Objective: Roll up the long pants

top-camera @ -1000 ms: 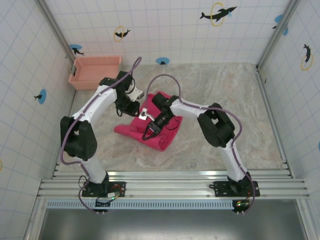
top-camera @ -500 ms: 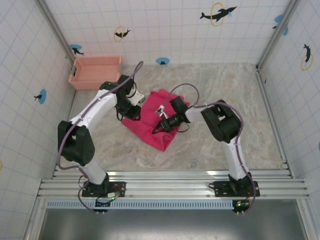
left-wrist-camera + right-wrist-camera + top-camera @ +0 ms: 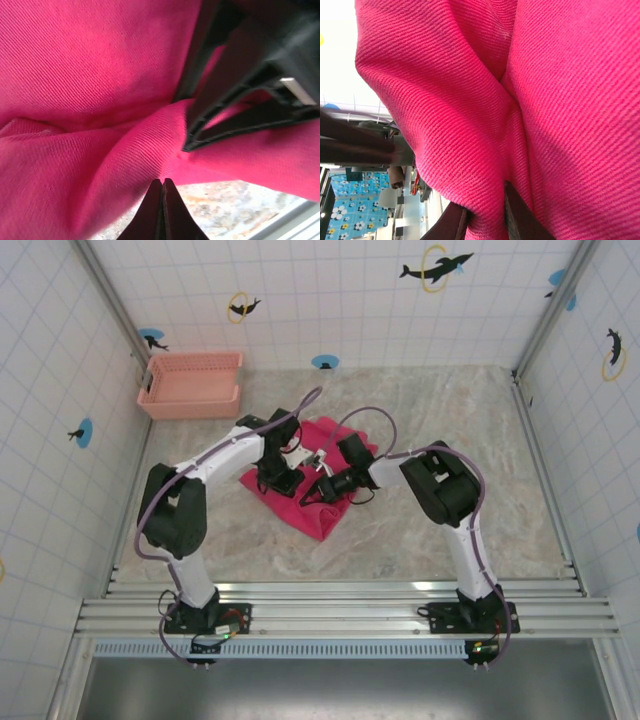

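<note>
The long pants (image 3: 318, 515) are seen lying folded and mostly flat, with the near end turned up, near the middle of the marble surface (image 3: 470, 430), well apart from the pale pink basket (image 3: 192, 386) at the far left. Both arms are brought together over the cloth. The right tool (image 3: 485, 202) is clamped on a thick fold of the cloth, which bulges up between its fingers. The left tool (image 3: 162, 182) is fully closed, its tips above the cloth just beside the right tool; whether a thin pinch is caught cannot be told. The step in hand is judged to be gathering an edge to start the roll. It is best done with the fold held level by both tools and turned over evenly, so that no slack is trapped. A firmer bite by the left tool is probably needed first.
</note>
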